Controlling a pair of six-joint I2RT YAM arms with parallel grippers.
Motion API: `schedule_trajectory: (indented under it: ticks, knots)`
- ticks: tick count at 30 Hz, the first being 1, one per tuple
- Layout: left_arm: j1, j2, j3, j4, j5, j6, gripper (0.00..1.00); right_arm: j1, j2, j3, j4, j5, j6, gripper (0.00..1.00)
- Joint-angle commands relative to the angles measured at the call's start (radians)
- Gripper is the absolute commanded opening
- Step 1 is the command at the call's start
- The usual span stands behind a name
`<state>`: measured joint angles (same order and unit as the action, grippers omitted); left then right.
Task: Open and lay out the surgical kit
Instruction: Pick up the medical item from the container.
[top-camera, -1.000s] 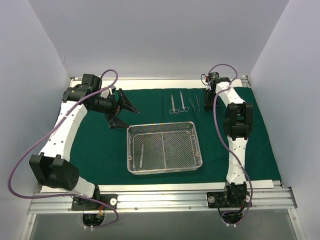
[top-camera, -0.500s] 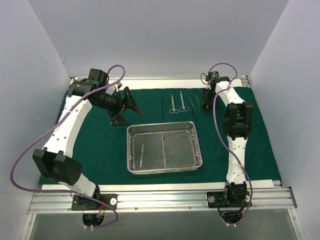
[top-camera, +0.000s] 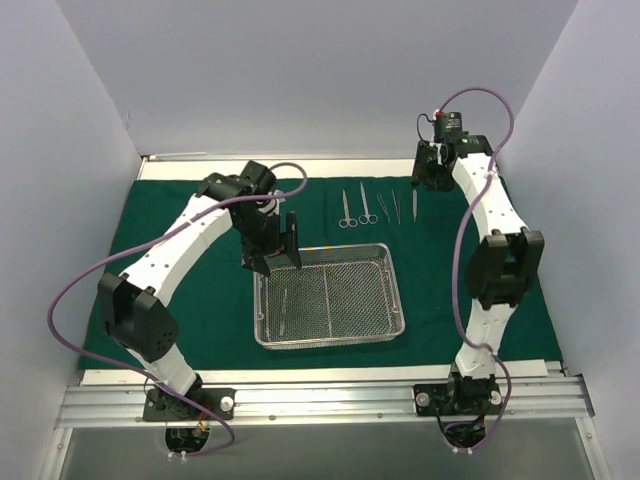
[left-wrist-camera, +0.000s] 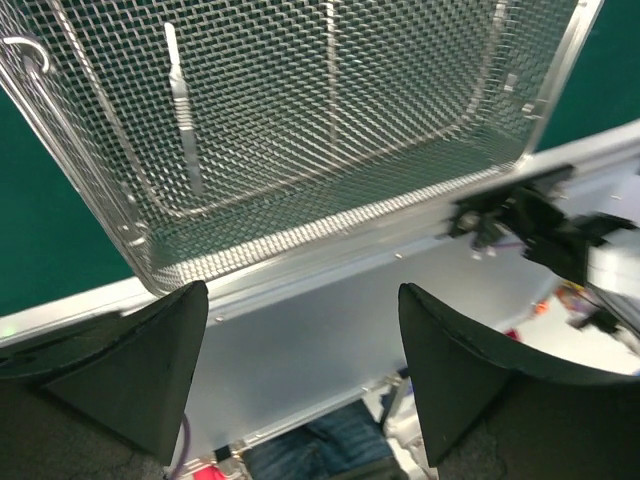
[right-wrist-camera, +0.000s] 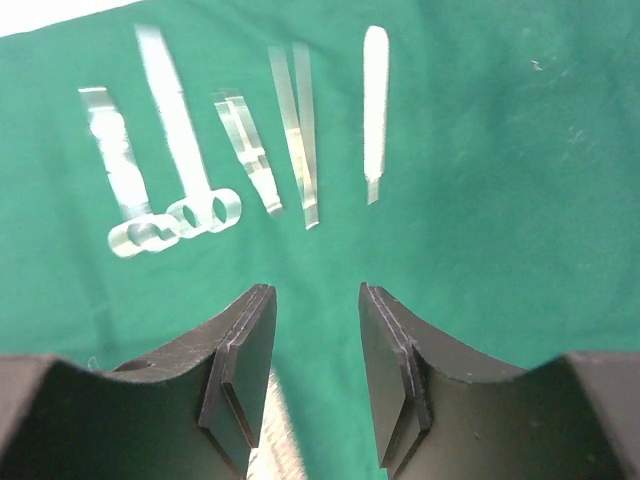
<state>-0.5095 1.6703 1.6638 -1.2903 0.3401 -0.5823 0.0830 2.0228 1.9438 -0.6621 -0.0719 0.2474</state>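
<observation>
Nearest me, the bench's metal rail (top-camera: 330, 400) carries both arm bases. Just past it the dark green drape (top-camera: 190, 300) lies spread flat over the bench. The wire-mesh tray (top-camera: 330, 341) sits on the drape around the middle. One slim steel tool (top-camera: 283, 310) lies lengthwise in the tray's left half, left of the wire that runs down the centre.

The left arm (top-camera: 170, 250) reaches across to the tray's far-left corner. Its jaws hang over that corner, spread wide with nothing between them. Through the gap, its wrist camera sees the mesh, the slim tool and the rail.

Beyond the tray, a short gap from it, a row of instruments lies on the drape. Two scissors (top-camera: 346, 209) lie side by side on the left. Two tweezers (top-camera: 396, 205) come next, and a single flat steel piece (top-camera: 414, 203) lies furthest right.

The right arm (top-camera: 490, 230) stretches to the far side. Its jaws hover near the right end of that row, parted and empty, with green cloth and a bit of the tray showing between them.
</observation>
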Motion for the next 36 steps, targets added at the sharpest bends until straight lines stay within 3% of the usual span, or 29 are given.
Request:
schedule_trajectory:
  ticks: [1,9,15,23,32,36]
  knots:
    - [-0.061,0.028,-0.024,0.081,-0.136,0.025,0.85,0.046,-0.136,-0.072,-0.011,-0.048,0.039,0.40]
    - [-0.162,0.137,-0.097,0.166,-0.304,-0.028,0.83,0.084,-0.326,-0.264,0.032,-0.057,0.066,0.40]
    - [-0.176,0.143,-0.252,0.293,-0.406,-0.065,0.77,0.084,-0.432,-0.356,0.059,-0.065,0.072,0.40]
    - [-0.176,0.181,-0.326,0.411,-0.425,-0.105,0.65,0.084,-0.509,-0.447,0.065,-0.075,0.067,0.38]
    - [-0.178,0.250,-0.387,0.494,-0.474,-0.136,0.62,0.093,-0.549,-0.476,0.058,-0.085,0.058,0.36]
    - [-0.179,0.288,-0.438,0.531,-0.470,-0.148,0.57,0.095,-0.567,-0.502,0.062,-0.089,0.059,0.35]
